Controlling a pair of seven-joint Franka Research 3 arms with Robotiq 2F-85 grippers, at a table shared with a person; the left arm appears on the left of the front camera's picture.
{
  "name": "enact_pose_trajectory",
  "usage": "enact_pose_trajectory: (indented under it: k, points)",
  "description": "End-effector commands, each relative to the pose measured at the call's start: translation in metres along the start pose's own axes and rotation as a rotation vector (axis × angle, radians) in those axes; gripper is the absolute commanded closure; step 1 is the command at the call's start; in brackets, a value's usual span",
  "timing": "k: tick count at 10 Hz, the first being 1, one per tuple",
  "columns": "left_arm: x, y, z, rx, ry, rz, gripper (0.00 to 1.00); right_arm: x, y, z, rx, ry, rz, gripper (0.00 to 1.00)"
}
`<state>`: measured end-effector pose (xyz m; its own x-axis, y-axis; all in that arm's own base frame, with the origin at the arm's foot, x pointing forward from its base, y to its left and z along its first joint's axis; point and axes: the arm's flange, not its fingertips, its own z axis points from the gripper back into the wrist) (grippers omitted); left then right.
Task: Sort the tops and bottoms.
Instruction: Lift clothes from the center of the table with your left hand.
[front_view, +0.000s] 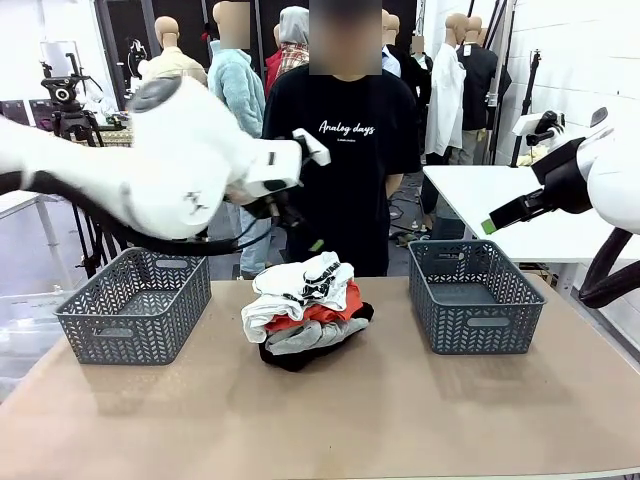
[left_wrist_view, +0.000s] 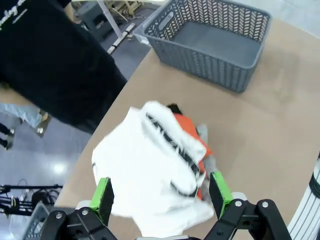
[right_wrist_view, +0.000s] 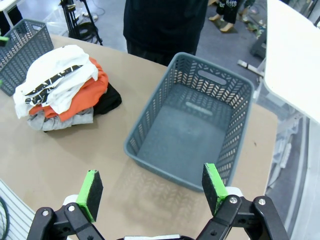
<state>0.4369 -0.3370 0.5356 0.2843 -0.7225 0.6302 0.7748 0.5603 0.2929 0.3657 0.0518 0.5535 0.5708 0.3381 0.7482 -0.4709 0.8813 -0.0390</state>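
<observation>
Grey left basket and right basket flank the mid-table heap: white shirt topmost, orange shirt, grey shirt, black bottoms lowest. The left gripper hangs spread above it, and the right gripper is spread over the right basket. A person stands close behind.

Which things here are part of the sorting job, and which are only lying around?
Job: white printed shirt, orange shirt, light grey shirt, black garment under them; probably left basket and right basket.
Just around: person's black tee, white side table, tripod.
</observation>
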Motion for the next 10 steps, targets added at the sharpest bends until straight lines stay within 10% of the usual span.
enact_pose_trajectory:
  k: [1,4,10]
  points:
    - [0.033,0.009,-0.028,0.044,0.080,0.074,0.00,-0.001,-0.001,-0.001,0.013,-0.002,-0.007,0.00]
    - [0.039,0.013,-0.034,0.234,0.262,0.173,0.00,-0.001,-0.001,-0.001,0.013,-0.002,-0.007,0.00]
    - [0.023,0.016,-0.077,0.036,0.372,0.322,0.00,-0.001,-0.001,-0.001,0.013,-0.002,-0.007,0.00]
